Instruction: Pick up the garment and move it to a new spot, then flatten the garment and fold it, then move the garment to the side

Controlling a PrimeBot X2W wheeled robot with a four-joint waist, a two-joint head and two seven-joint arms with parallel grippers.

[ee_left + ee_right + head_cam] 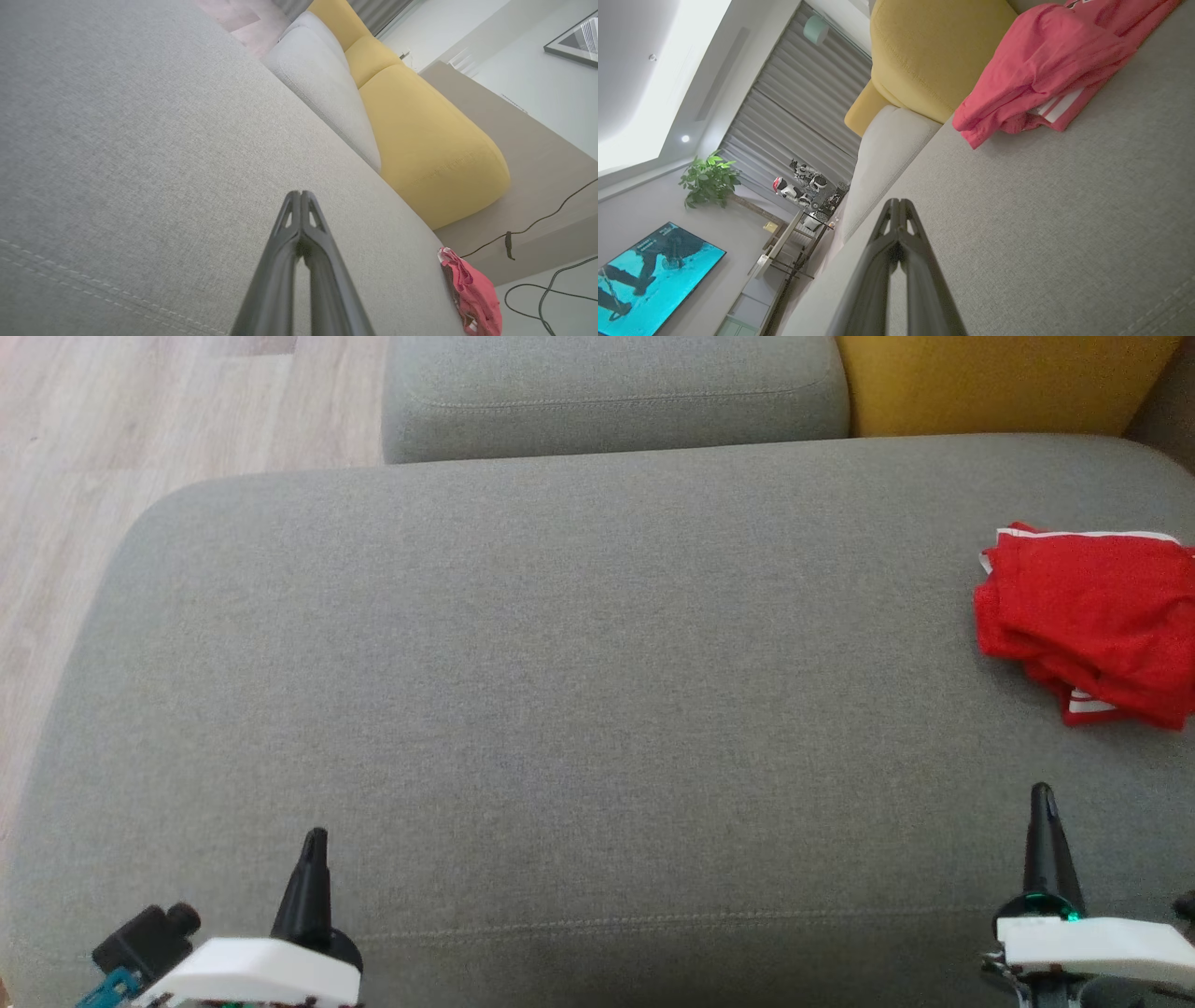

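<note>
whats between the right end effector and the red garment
Only bare grey sofa cushion lies between the right end effector and the red garment; the head view and right wrist view both show that stretch bare.

A broad grey fabric seat cushion [560,663] lay before a mustard-yellow upholstered cushion [990,383], beside pale wood-plank flooring [140,420].

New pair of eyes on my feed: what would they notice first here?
The red garment, a loosely folded bundle with white trim, lies at the far right of the big grey cushion, the one bright thing on it. Behind it sits a yellow cushion. The left gripper and right gripper sit shut at the head view's bottom corners, both apart from the garment.
</note>
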